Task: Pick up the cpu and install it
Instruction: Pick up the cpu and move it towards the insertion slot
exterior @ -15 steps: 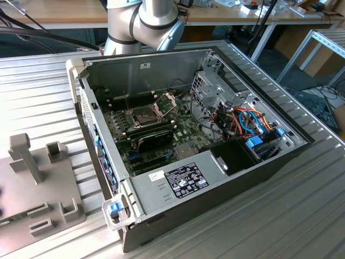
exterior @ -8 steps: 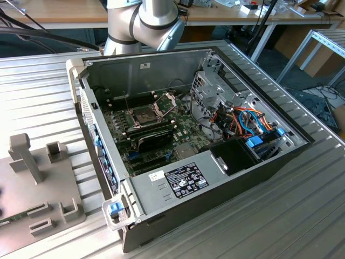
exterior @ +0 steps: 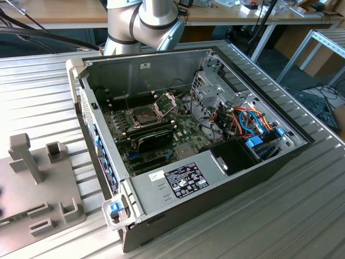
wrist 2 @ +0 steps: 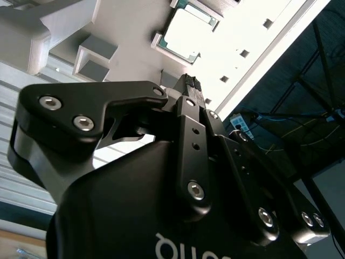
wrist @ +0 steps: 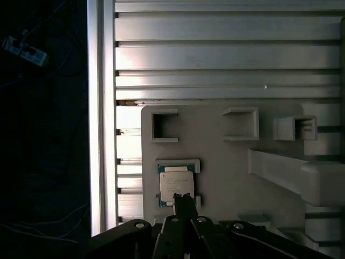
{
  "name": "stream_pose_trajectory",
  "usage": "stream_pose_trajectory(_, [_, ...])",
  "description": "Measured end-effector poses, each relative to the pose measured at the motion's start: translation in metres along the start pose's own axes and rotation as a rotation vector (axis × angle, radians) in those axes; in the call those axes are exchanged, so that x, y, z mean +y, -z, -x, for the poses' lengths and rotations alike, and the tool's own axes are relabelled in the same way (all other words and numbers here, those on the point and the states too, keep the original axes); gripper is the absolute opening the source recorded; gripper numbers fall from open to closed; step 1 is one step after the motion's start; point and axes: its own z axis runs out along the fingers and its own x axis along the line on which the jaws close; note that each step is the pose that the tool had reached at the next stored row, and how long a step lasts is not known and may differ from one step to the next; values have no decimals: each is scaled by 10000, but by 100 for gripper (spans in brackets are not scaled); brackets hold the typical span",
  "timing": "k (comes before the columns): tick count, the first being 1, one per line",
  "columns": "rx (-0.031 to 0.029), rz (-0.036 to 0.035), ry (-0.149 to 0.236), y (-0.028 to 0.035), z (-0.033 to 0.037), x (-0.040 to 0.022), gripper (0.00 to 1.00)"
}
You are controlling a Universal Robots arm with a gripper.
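In the first wrist view my claw [wrist: 183, 200] hangs pressed together, gripping nothing, its tip over one edge of the cpu [wrist: 176, 184]. The cpu lies flat in its recess on the grey holder plate [wrist: 226, 183], on the slatted desk [wrist: 215, 54]. For a clean pick, I judge: spread the claw, centre it, grip opposite edges only.

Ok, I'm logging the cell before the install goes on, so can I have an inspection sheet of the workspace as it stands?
Surface: slatted metal table carrying a grey fixture plate and an open computer case.
Job's things: cpu lies flat in a plate recess; socket frame on the motherboard is raised.
Clutter: nothing seen.
Claw: shut, tips at the cpu's edge, holding nothing.
Cables: orange and blue cables inside the case.
Surroundings: workbench behind; floor cables.
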Motion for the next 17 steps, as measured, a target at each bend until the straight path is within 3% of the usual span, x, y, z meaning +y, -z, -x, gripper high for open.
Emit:
stream_pose_trajectory(3, [0,0,2,0,0,0,11])
stream_pose_trajectory(5, [0,0,3,0,0,0,23])
stream_pose_trajectory(6, [0,1,4,0,0,0,36])
stream_pose_trajectory(7, [-1,0,4,0,0,0,36])
stream_pose_trajectory(11, [0,0,6,0,0,0,60])
stream_pose_trajectory(17, [-1,0,13,0,0,0,60])
